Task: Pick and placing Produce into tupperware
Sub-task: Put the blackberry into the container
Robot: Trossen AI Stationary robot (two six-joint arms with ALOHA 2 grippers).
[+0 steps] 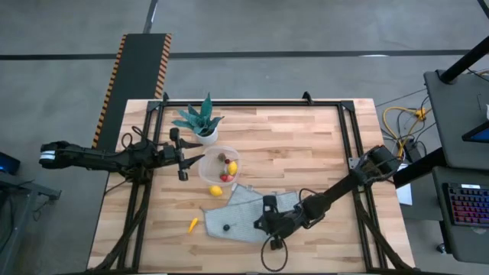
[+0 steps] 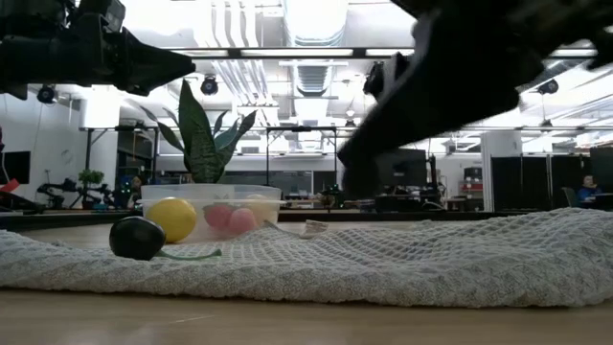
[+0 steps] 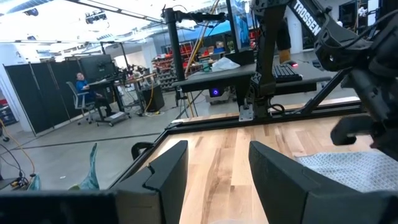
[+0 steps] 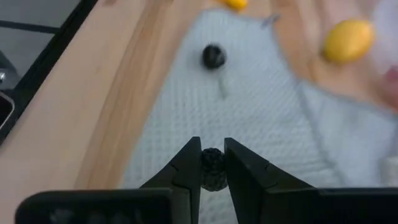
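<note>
The tupperware (image 1: 218,169) is a round clear container beside the potted plant; it holds a yellow lemon piece and red berries (image 2: 230,218). A second lemon (image 1: 216,191) lies on the table at its near side, and an orange carrot piece (image 1: 193,224) lies farther toward the near edge. A dark berry (image 4: 214,56) rests on the grey cloth (image 1: 248,215). My right gripper (image 4: 213,163) hovers over the cloth, shut on another dark berry. My left gripper (image 1: 183,162) waits open, just left of the tupperware. My right gripper pinches a small dark berry (image 4: 213,176) between its two fingertips (image 4: 188,165), one on each side of it. The fingers slant down from the table's right. The berry sits above the grey cloth, which lies flat beneath it.
A green spiky plant in a white pot (image 1: 200,122) stands at the tupperware's far side. The grey cloth spreads over the table's near middle. A black metal frame (image 1: 252,104) runs along the table's edges. Bare wood lies to the far right.
</note>
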